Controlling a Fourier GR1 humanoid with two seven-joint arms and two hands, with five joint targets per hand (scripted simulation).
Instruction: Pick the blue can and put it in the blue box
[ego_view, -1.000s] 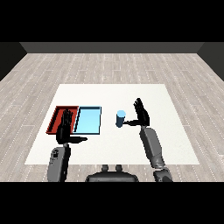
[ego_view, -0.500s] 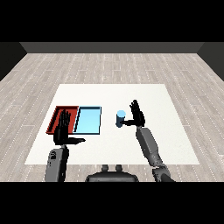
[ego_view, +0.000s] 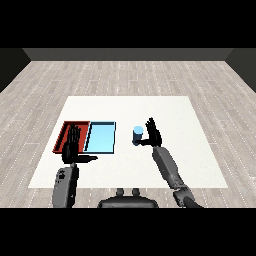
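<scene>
Blue cylindrical can (ego_view: 138, 135) upright, right hand (ego_view: 152, 134) beside – fingers straight, left hand (ego_view: 71, 148) open

I am holding my right hand (ego_view: 153, 134) open at about one o'clock, my left hand (ego_view: 71, 147) seemingly open at ten o'clock.

We see the blue can (ego_view: 138, 135) standing upright on the white table, just right of the light blue tray (ego_view: 100, 137). That tray lies flat, its left edge against the red tray.
</scene>
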